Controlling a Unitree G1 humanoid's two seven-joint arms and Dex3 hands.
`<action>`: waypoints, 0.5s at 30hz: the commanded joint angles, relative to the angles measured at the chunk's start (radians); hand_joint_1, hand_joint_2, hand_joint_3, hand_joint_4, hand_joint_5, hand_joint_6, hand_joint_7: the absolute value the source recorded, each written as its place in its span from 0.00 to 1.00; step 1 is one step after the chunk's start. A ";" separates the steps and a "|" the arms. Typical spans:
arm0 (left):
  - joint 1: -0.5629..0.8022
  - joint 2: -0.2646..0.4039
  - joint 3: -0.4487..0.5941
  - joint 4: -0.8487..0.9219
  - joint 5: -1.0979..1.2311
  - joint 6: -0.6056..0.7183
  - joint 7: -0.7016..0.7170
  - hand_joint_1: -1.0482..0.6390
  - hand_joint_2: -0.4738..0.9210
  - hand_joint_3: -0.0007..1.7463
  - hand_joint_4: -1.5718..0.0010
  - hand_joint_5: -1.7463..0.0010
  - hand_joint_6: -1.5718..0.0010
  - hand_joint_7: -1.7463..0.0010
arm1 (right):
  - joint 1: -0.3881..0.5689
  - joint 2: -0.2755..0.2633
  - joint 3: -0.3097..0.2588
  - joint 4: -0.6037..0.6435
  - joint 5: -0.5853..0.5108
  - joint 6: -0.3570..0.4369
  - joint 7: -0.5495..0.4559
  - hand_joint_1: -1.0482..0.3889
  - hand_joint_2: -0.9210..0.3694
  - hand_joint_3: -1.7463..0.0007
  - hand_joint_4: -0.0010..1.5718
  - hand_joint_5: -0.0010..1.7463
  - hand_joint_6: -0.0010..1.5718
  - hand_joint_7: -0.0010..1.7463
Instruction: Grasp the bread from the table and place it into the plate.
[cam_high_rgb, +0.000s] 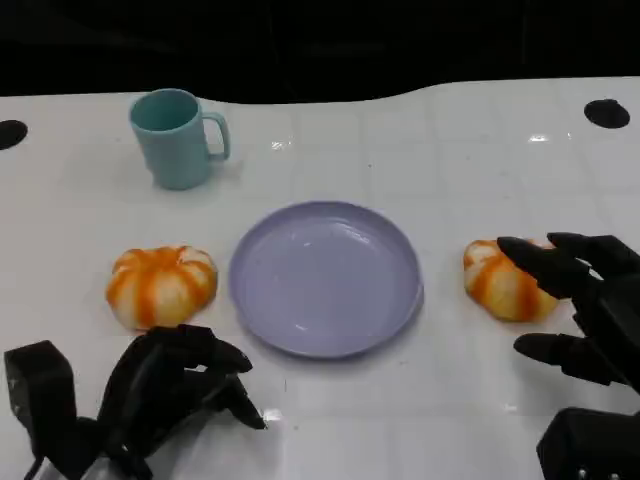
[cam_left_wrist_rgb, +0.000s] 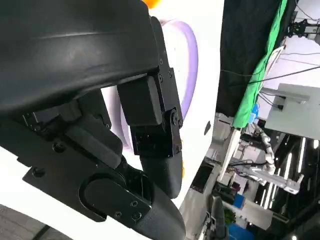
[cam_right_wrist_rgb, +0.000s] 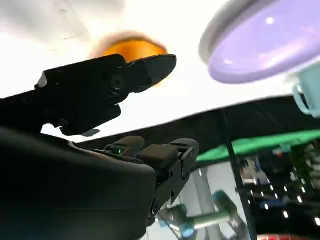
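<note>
Two orange-and-white bread rolls lie on the white table, one (cam_high_rgb: 161, 285) left of the lavender plate (cam_high_rgb: 325, 277) and one (cam_high_rgb: 503, 280) right of it. My right hand (cam_high_rgb: 580, 305) is spread around the right roll, upper fingers over its top and the thumb apart on the near side, holding nothing. The right wrist view shows that roll (cam_right_wrist_rgb: 131, 48) just beyond my fingers (cam_right_wrist_rgb: 100, 85) and the plate (cam_right_wrist_rgb: 260, 45). My left hand (cam_high_rgb: 170, 385) sits near the table's front edge below the left roll, fingers curled in with nothing in them. The plate (cam_left_wrist_rgb: 187, 60) has nothing on it.
A teal mug (cam_high_rgb: 176, 137) stands at the back left, handle to the right. Black round holes (cam_high_rgb: 607, 112) mark the table's far corners. A dark edge runs along the table's back. The left wrist view shows a green cloth (cam_left_wrist_rgb: 257, 75) and equipment beyond the table.
</note>
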 joint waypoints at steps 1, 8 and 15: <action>-0.008 0.014 0.006 0.010 0.001 -0.004 0.000 0.00 0.85 0.00 0.00 0.67 0.00 0.89 | -0.054 -0.036 0.038 0.027 -0.040 0.055 0.039 0.34 0.03 1.00 0.00 0.20 0.16 0.00; -0.009 0.014 0.009 0.016 0.000 -0.007 -0.001 0.00 0.85 0.00 0.00 0.67 0.00 0.88 | -0.166 -0.040 0.114 0.162 -0.088 0.111 0.047 0.30 0.04 1.00 0.00 0.19 0.14 0.00; -0.009 0.013 0.006 0.020 0.006 -0.021 -0.001 0.00 0.85 0.00 0.00 0.67 0.00 0.88 | -0.282 -0.019 0.186 0.339 -0.090 0.128 0.036 0.32 0.05 1.00 0.01 0.19 0.14 0.00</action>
